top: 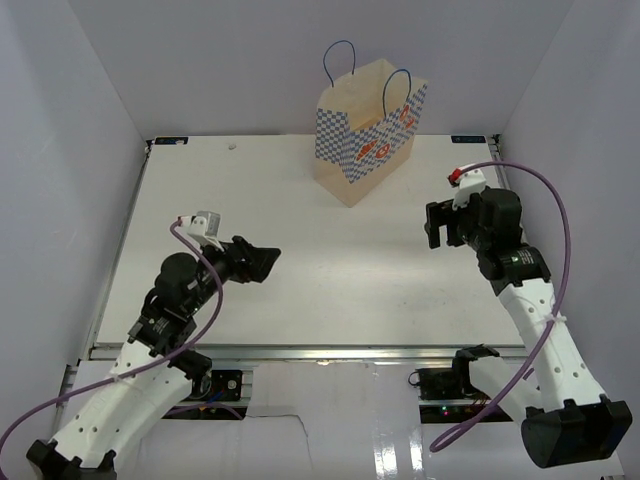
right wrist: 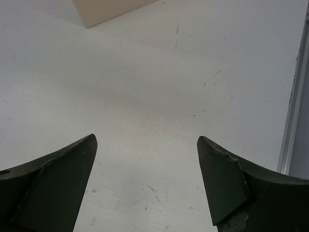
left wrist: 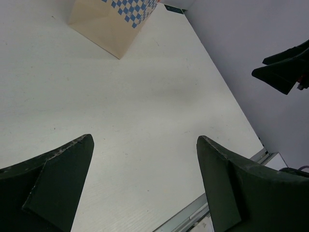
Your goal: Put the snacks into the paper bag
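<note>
The paper bag (top: 368, 128) stands upright at the back middle of the table, tan with blue-white checker print, orange-red logos and blue loop handles. Its base shows in the left wrist view (left wrist: 111, 24) and a corner in the right wrist view (right wrist: 108, 9). No snacks show in any view. My left gripper (top: 268, 262) is open and empty, held above the left middle of the table, pointing right; its jaws stand wide apart in the left wrist view (left wrist: 145, 145). My right gripper (top: 438, 225) is open and empty at the right of the table, right of the bag; it shows wide apart in its wrist view (right wrist: 146, 145).
The white table (top: 330, 270) is walled by white panels at the back and both sides. A metal rail (top: 300, 352) runs along the near edge. Purple cables loop from both arms. The right gripper's fingers show at the right edge of the left wrist view (left wrist: 285, 70).
</note>
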`<state>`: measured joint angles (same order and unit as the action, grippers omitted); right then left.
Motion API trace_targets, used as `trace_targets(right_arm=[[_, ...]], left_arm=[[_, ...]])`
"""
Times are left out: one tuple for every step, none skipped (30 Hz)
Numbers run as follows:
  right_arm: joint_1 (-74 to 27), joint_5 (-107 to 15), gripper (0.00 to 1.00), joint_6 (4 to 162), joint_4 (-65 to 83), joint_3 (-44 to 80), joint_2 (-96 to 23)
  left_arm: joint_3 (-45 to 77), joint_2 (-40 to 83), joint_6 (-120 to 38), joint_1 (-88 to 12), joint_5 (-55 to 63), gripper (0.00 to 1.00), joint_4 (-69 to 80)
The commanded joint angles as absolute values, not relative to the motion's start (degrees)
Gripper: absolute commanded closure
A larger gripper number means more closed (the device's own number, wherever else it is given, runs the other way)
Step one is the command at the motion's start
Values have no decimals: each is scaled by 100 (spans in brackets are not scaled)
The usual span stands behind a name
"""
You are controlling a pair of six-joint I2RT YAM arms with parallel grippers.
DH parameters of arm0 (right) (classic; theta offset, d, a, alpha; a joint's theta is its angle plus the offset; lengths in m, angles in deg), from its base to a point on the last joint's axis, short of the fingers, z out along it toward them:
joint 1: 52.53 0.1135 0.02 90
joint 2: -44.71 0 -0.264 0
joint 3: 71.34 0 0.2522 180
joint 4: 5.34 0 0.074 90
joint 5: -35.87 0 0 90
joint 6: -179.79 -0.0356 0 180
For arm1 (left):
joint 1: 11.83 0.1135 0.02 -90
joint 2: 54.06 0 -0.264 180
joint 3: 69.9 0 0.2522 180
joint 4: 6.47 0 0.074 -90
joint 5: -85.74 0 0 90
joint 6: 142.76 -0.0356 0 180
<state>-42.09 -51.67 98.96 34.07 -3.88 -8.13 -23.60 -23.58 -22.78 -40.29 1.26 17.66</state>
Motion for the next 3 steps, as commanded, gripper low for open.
trace_targets(right_arm=[[-4251,-5387,10,9727,3233,-449,-698],[-4268,-5387,10,9674,3216,-440,-671],[-4268,-5387,10,9673,3198,-431,-662]], left_arm=[[-2151,-2260,-2340,-4004,154,2,1889],[-2151,-2225,-2314,-4004,180,2,1881],[-2151,-2199,-2314,-4004,189,2,1872]])
